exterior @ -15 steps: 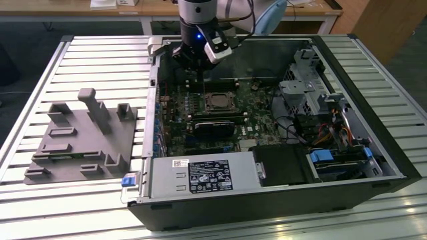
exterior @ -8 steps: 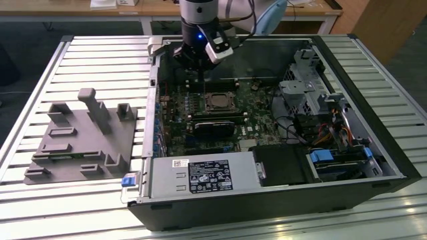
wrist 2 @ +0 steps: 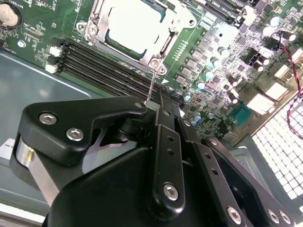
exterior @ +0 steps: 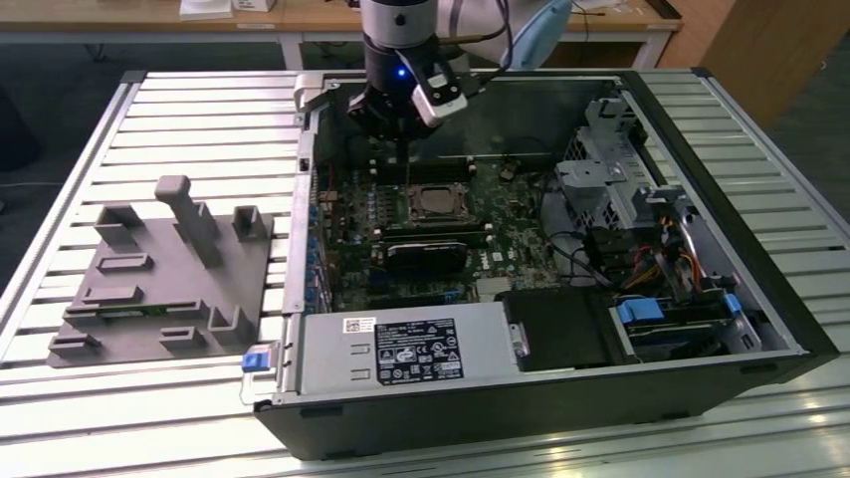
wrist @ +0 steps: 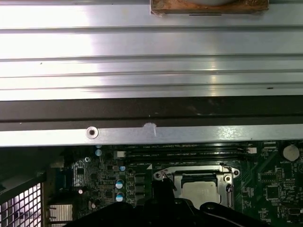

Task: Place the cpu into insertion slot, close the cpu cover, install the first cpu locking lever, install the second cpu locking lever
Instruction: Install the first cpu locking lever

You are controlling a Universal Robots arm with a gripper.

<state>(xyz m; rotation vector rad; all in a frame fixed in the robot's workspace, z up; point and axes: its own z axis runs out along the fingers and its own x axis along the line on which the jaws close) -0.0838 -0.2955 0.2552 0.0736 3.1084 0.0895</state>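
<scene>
Hand (wrist 2: pixel 154 106) looks pinched shut on the upright locking lever (wrist 2: pixel 151 84), beside the closed cpu cover (wrist 2: pixel 177 21). Following the hinge arc should keep it from bending.

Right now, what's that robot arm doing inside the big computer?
The robot arm's tool hangs over the open computer case, right where a thin metal lever rises from the corner of the cpu cover. The cpu already sits in place on the green board, with the cover flat around it.
</scene>
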